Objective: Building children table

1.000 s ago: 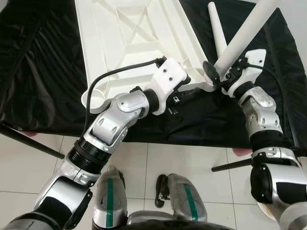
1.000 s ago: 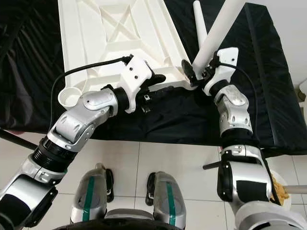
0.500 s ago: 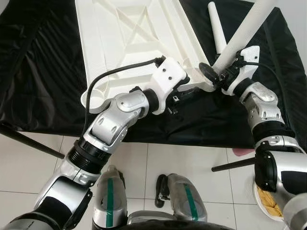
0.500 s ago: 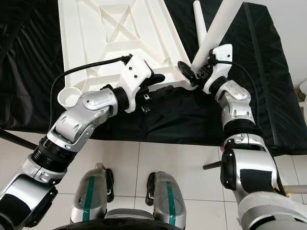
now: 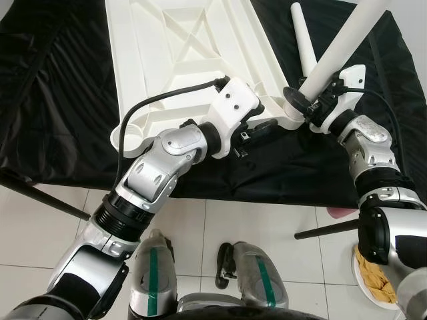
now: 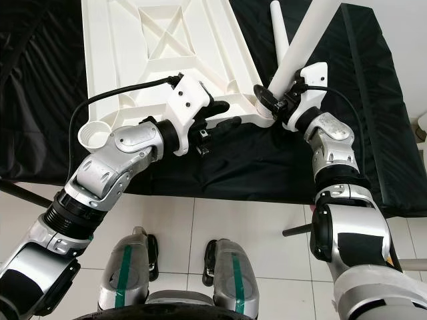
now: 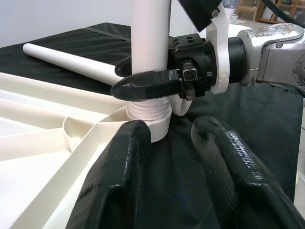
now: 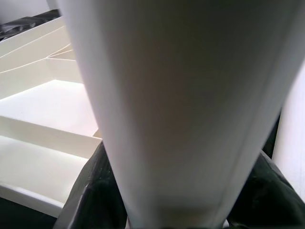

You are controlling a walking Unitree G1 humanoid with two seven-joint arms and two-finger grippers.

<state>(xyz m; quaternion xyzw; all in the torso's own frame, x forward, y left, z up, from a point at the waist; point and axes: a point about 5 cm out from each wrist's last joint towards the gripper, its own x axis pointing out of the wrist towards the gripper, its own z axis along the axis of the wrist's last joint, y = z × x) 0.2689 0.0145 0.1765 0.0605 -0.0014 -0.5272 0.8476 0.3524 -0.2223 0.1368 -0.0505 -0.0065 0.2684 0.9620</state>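
The right gripper (image 5: 308, 107) is clenched around the lower end of a white table leg (image 5: 340, 50), its black fingers (image 7: 147, 86) pressed on either side of the tube just above the ribbed end. That ribbed end sits in the round corner socket (image 7: 152, 125) of the upturned white tabletop (image 5: 193, 53), directly below the claw. From the grip the leg rises up and away, tilted toward the robot's right in the head views. In the right wrist view the white tube runs through the middle of the frame with a dark finger at each side.

The left gripper (image 5: 257, 130) lies just beside that same corner, on the robot's-left side of the right claw. Its two fingers (image 7: 119, 176) are parted, holding nothing; one finger rests against the tabletop's rim next to the socket, the other lies over the black cloth (image 5: 60, 87).

The tabletop lies underside up, showing moulded ribs and a crossed brace, and stretches away from both claws. Another round socket (image 5: 127, 137) at its near corner sits well to the left of the left gripper. A second white leg (image 5: 301, 37) lies loose on the cloth just beyond the right claw, passing behind the held leg.

Black cloth spreads open to the right of the right claw and between the claws and the near table edge. Below that edge are pale floor tiles (image 5: 267, 220).
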